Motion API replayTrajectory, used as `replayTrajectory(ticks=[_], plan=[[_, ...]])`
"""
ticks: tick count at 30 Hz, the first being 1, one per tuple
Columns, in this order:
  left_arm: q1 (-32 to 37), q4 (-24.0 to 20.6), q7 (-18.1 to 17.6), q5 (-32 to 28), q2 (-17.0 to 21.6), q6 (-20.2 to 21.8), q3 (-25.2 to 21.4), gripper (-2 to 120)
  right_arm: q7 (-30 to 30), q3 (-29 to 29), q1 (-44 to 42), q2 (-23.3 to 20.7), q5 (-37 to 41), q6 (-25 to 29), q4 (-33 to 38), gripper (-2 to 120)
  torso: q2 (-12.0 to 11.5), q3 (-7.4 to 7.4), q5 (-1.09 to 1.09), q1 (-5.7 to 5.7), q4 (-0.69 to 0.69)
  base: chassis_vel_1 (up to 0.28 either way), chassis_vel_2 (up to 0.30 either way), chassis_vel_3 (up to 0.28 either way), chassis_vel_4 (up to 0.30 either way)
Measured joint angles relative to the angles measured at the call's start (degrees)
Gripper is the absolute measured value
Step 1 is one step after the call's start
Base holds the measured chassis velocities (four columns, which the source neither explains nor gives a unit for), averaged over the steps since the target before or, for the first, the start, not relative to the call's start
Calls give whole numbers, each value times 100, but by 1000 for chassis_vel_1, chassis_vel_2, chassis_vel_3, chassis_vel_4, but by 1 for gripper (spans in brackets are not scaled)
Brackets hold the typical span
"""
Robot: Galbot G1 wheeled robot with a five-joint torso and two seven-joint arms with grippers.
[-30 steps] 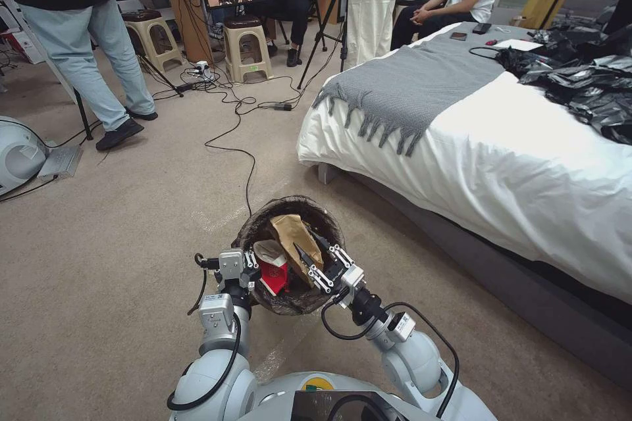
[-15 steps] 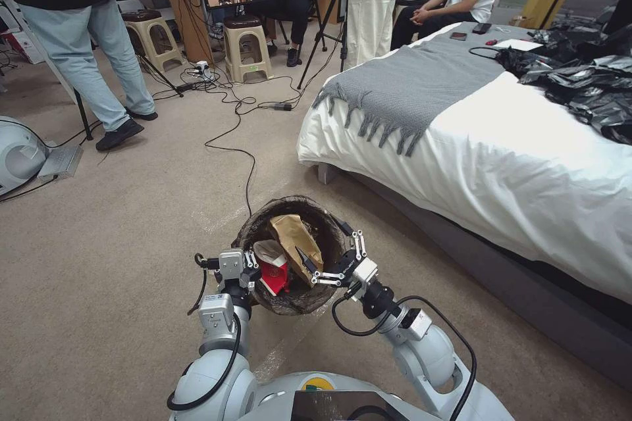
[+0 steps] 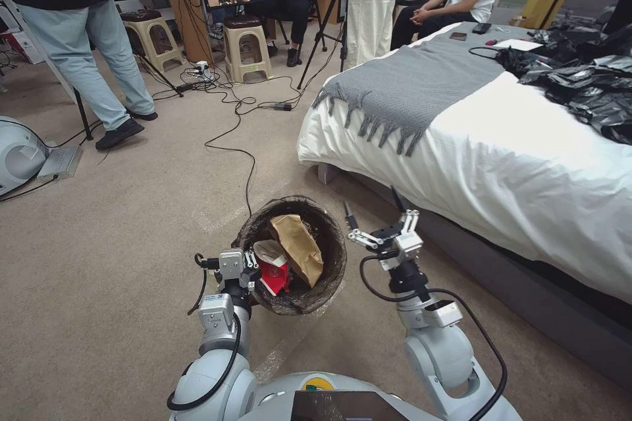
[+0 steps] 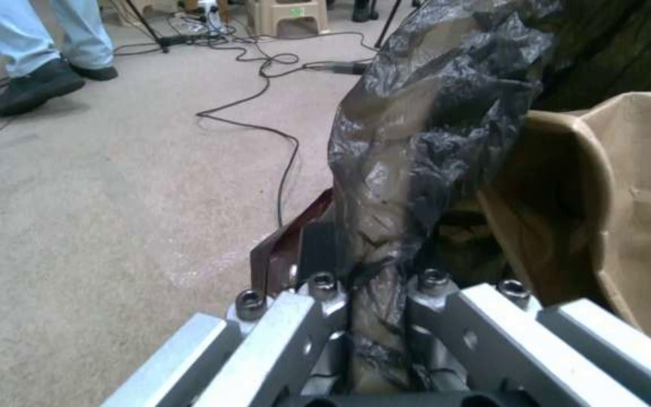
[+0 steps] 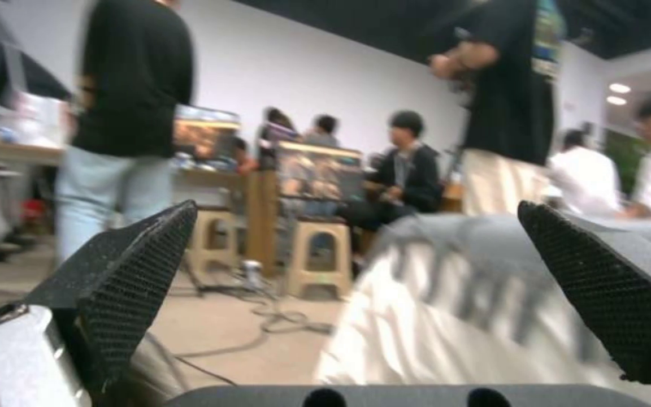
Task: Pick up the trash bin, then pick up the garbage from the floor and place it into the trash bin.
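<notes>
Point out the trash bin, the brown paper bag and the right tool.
trash bin [image 3: 332,256], head view, bag-lined rim on the bed side.
brown paper bag [image 3: 297,247], head view, middle of the bag.
right tool [image 3: 373,212], head view, midway between its open fingertips.

The trash bin [image 3: 290,256] keeps its white body hidden beneath the dark bag folded over its rim, and the brown paper bag [image 3: 297,247] and red-white wrapper [image 3: 272,268] cover whatever lies deeper inside. In the left wrist view, the left gripper [image 4: 374,294] is cut off at the picture's edge, its fingertips buried in crumpled bag plastic. The bed [image 5: 484,316] behind the right gripper [image 5: 359,282] is blurred.
</notes>
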Motion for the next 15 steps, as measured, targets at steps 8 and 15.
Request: replayTrajectory(ticks=[8,15], plan=[[0,0,0,0,0,0,0,2,103,145,-97,64,-10,23,-65,100,0,0,0,0,1,0,0,0,0],[0,0,0,0,0,0,0,2,119,252,-139,103,-7,56,-142,100,0,0,0,0,1,4,7,5,1]])
